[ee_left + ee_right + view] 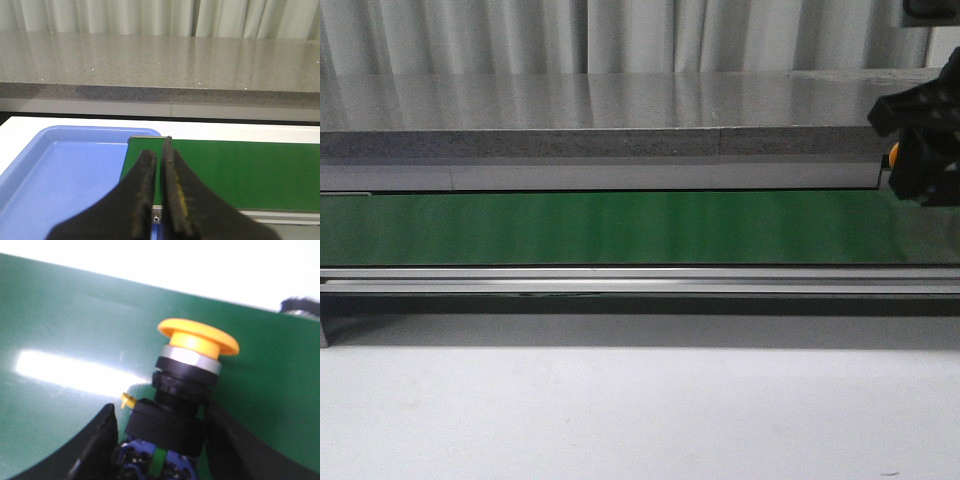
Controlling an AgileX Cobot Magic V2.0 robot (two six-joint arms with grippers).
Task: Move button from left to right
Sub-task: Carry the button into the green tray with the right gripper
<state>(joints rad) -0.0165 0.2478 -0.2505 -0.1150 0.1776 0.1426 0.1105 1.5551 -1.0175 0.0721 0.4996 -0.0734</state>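
The button (196, 341) has a yellow mushroom head, a black body and a blue base with a green strip. It stands between the fingers of my right gripper (161, 412), which is shut on its body over the green belt (75, 330). In the front view my right gripper (925, 150) is at the far right edge above the belt (620, 228), with a bit of the yellow button (895, 155) showing. My left gripper (158, 152) is shut and empty, over the belt's left end (240, 170). It is out of the front view.
A blue tray (60, 170) lies beside the belt's left end. A grey stone counter (600, 110) runs behind the belt, with curtains beyond. A metal rail (620, 280) edges the belt's front, and a white table (620, 410) lies in front.
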